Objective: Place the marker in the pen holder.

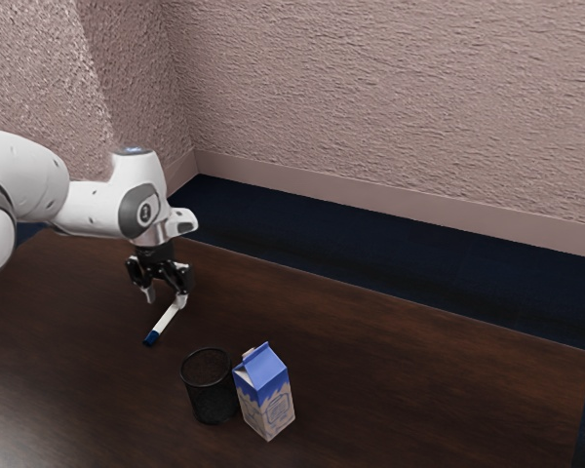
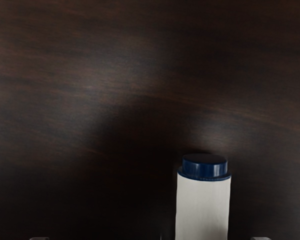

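Note:
In the exterior view my gripper (image 1: 166,296) points down low over the table, its two fingers spread apart. A white marker (image 1: 168,319) with a dark blue end lies slantwise, its white end by the fingertip on the exterior view's right. In the wrist view the marker (image 2: 203,207) shows its blue end and white body; it lines up between the widely parted tips of the gripper (image 2: 150,238), nearer one of them. Whether a finger touches it I cannot tell. The black mesh pen holder (image 1: 213,395) stands upright, nearer the camera than the marker.
A blue and white milk carton (image 1: 266,398) stands close beside the pen holder, on the exterior view's right. Dark wood table (image 1: 419,370) surface extends beyond it, and a textured wall (image 1: 390,107) rises behind the dark blue floor.

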Controlling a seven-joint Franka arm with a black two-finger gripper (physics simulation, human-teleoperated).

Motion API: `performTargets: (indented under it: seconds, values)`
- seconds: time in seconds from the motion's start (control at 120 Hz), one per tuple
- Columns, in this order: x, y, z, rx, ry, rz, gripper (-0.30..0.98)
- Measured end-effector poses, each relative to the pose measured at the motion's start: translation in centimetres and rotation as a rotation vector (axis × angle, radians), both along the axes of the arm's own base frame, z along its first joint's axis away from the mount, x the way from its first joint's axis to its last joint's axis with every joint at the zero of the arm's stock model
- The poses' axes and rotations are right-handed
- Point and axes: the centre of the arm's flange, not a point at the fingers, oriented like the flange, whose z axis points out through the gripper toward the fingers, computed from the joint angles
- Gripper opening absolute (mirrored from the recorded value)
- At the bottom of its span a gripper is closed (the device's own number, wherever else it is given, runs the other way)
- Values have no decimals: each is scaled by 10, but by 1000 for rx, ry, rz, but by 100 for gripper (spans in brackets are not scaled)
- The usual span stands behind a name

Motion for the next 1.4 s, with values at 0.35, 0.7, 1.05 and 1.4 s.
performTargets:
  seconds: [0.35, 0.7, 1.05, 1.4]
  values:
    - [4, -2, -2, -25, -16, 23, 17]
    - [5, -1, 1, -17, -22, 27, -6]
    - [13, -54, 111, -2, -122, -47, -10]
    - [-55, -137, 190, -44, -139, -151, -10]
